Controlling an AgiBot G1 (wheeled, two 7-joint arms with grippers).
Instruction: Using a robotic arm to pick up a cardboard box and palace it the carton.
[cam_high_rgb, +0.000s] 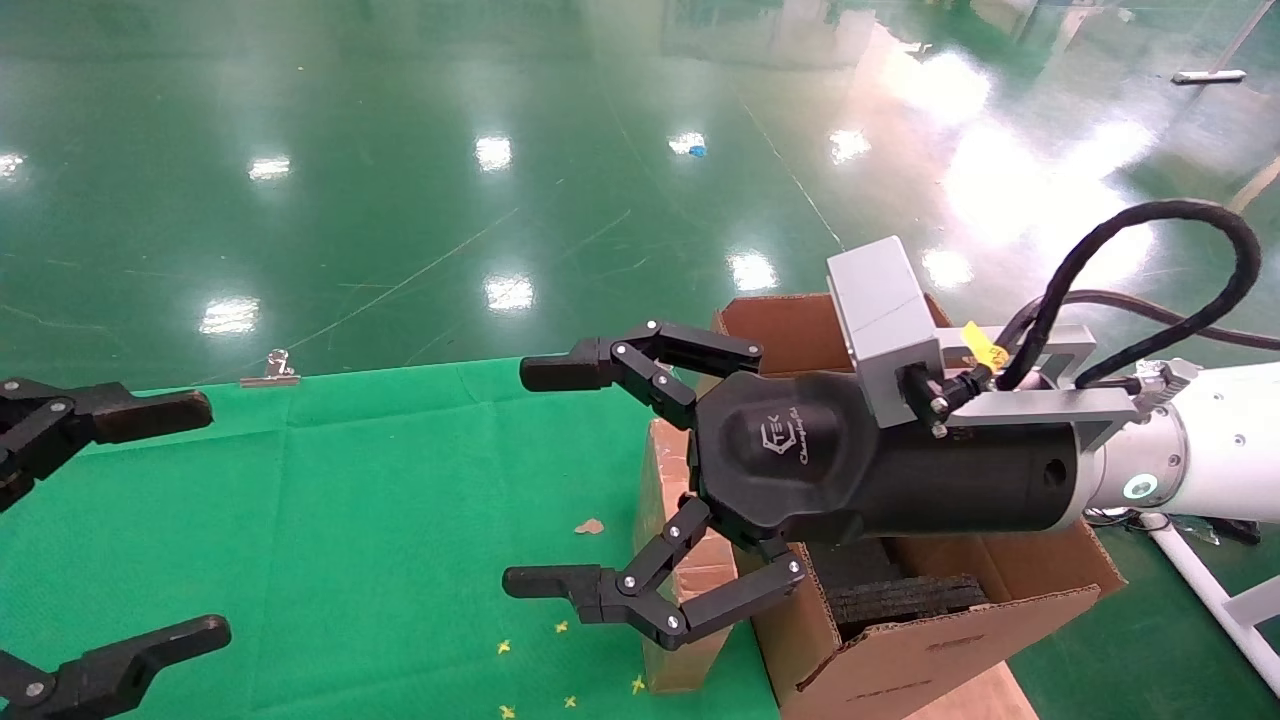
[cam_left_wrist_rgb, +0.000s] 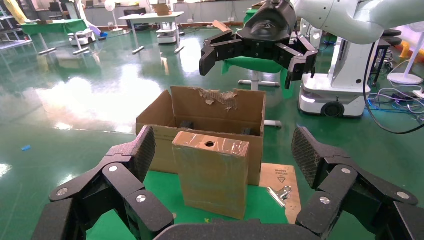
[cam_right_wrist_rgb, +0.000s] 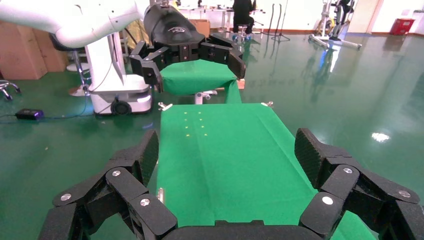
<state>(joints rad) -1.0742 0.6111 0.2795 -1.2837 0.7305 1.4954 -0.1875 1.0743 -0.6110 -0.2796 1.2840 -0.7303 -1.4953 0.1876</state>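
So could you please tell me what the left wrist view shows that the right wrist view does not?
Only the left wrist view shows the cardboard box standing upright on the green cloth, the carton with its torn flap just behind it, and a binder clip. Only the right wrist view shows the long bare stretch of cloth with small yellow marks. Both show their own open end effector in the foreground and the opposite arm's open end effector farther off.

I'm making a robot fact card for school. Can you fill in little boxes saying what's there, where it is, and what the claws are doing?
small box: the cardboard box stands upright on the green cloth, just left of the carton
big box: the carton, flaps up, one edge torn, black foam inside
right claw: open, empty, hanging above the small box
left claw: open, empty, at the cloth's left side
box packed yet: no
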